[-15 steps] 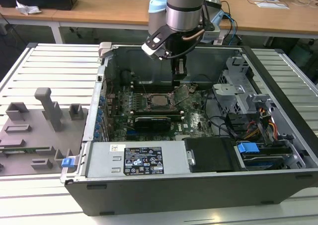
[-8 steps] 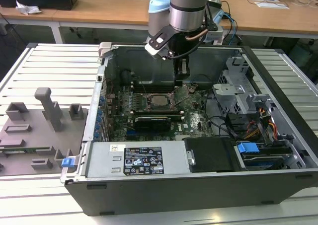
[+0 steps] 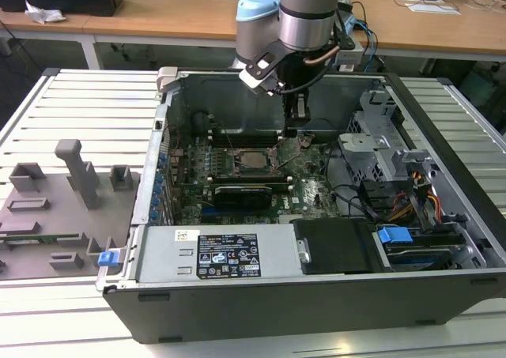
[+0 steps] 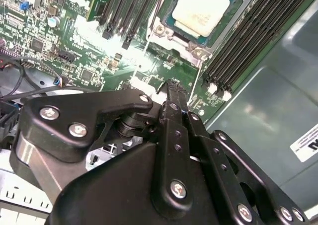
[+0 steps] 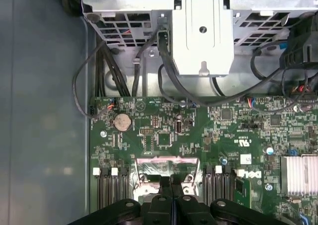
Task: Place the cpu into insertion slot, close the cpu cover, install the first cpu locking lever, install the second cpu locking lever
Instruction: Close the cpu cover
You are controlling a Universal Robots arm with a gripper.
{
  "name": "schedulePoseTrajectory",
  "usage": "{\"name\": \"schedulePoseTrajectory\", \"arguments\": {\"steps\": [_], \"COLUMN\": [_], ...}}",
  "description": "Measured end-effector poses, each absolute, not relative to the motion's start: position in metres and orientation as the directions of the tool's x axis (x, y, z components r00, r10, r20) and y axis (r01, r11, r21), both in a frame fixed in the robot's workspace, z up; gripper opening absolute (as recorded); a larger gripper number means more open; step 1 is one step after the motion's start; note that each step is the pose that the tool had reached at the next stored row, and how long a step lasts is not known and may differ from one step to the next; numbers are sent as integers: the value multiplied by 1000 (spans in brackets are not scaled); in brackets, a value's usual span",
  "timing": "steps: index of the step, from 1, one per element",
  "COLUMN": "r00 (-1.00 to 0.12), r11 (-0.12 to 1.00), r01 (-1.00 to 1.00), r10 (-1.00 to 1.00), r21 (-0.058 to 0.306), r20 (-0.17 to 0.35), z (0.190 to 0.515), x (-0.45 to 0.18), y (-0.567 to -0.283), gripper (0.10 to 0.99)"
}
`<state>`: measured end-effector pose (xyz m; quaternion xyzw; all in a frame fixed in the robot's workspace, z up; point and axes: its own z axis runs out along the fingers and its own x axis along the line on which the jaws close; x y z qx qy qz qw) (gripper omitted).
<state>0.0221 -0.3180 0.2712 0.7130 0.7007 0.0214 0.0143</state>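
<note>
The cpu (image 3: pixel 254 160) lies flat in the insertion slot (image 3: pixel 237 160), grey top up, so the first step looks done. Whether the metal frame (image 4: pixel 164 31) at its edge is clamped down I cannot tell.

Reading the exterior view from its left: a grey fixture tray (image 3: pixel 47 216) rests on the slatted table (image 3: pixel 79 97). Next comes the open computer case (image 3: pixel 316 310) with the green motherboard (image 3: pixel 312 192) on its floor. The chip sits near the middle of that board, flanked on both sides by long black memory slots (image 4: pixel 124 11).

The gripper (image 3: pixel 294 129) hangs just beside the socket on the exterior view's right, low over the board. From the fingertips the chip therefore lies toward that view's left. The chip is square, so it has no long axis to line up with.

In both wrist views the gripper (image 4: pixel 172 86) shows its fingers (image 5: pixel 166 187) pressed together with nothing between them — clenched and empty. They point at the socket's near edge rather than at the chip's middle.

Further right stands the metal drive cage (image 3: pixel 379 137), with loose cables (image 3: pixel 356 204) — room on that side is tight, though the space above the socket is open.
</note>
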Motion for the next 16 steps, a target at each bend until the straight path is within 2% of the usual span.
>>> {"name": "schedulePoseTrajectory", "arguments": {"steps": [16], "r00": [17], "r11": [-18], "r01": [999], "r10": [1000], "r21": [49], "r20": [10], "z": [262], "x": [52], "y": [-318], "gripper": [106]}}
